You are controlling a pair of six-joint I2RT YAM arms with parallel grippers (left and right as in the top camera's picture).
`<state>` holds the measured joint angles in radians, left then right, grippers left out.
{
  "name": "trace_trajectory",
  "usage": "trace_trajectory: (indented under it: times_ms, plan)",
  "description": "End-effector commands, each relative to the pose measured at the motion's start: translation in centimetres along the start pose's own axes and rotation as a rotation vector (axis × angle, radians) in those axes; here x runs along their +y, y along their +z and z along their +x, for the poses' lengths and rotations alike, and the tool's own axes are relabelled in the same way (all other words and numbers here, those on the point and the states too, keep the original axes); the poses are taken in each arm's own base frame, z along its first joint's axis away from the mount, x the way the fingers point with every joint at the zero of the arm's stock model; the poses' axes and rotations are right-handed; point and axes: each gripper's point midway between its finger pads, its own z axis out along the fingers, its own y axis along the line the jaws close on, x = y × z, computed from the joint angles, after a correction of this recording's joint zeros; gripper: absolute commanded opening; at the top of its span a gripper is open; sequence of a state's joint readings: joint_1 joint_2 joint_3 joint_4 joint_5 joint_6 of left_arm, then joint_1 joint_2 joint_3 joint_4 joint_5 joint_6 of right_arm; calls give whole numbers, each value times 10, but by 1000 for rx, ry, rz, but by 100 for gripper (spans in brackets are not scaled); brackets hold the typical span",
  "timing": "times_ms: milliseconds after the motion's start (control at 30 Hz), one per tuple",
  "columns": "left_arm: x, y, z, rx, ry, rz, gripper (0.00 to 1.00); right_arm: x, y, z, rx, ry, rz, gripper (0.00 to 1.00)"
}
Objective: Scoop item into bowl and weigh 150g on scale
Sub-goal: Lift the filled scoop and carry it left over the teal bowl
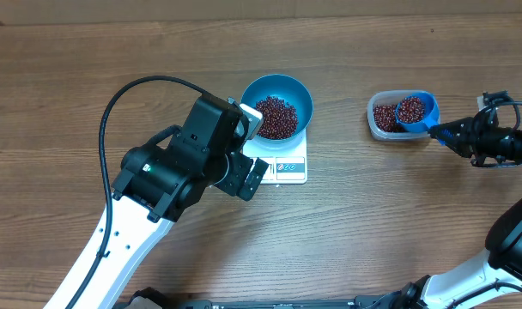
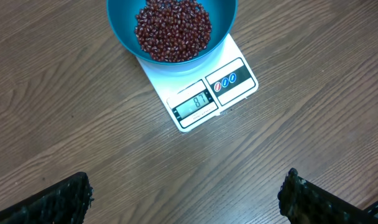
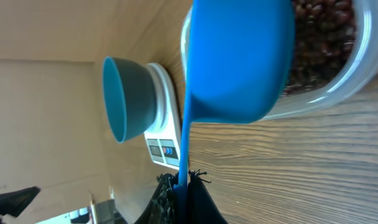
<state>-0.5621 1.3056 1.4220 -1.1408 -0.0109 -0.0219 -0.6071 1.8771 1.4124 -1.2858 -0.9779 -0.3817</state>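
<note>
The blue bowl [image 1: 302, 93] stands on the white scale [image 1: 288, 168] and holds a pile of dark red-brown beans [image 1: 276, 118]. In the left wrist view the bowl [image 2: 120, 31], its beans [image 2: 173, 30] and the scale [image 2: 239, 81], showing a two-digit reading, lie ahead of my left gripper [image 2: 189, 202]. That gripper [image 1: 242, 159] hovers open and empty beside the scale. My right gripper [image 1: 454, 135] is shut on the handle of a blue scoop [image 1: 430, 107]. The scoop is filled with beans and sits over the clear tub [image 1: 379, 129]. From the right wrist I see the scoop [image 3: 239, 56] from below, with my right gripper [image 3: 188, 180] clamped on its handle.
The clear plastic tub [image 3: 357, 68] at the right holds more beans [image 1: 384, 114]. The left arm's black body and cable [image 1: 115, 112] cover the table left of the scale. Bare wooden tabletop lies between the scale and the tub.
</note>
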Motion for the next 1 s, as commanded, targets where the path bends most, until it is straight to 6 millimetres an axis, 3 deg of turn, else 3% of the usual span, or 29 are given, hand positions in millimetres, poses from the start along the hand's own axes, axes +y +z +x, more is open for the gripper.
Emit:
trace_trajectory:
  times_ms: [0,233,333,567,800,867,967]
  plan:
    - [0,-2,-4,-11,10,9,99,22,0,-2,-29,-62,-124,4]
    - [0,-2,-4,-11,10,9,99,49,-5,-2,-63,-83,-269,4]
    - [0,-2,-4,-11,10,9,99,59,2,6,-32,-119,-290,4]
    - [0,-2,-4,-11,10,9,100,87,34,23,71,-186,-330,4]
    - [0,-2,-4,-11,10,9,100,133,69,31,171,-333,-359,4]
    - [0,-2,-4,-11,10,9,100,154,83,29,200,-378,-356,4]
    - [0,-2,-4,-10,10,9,100,166,98,28,231,-409,-287,4]
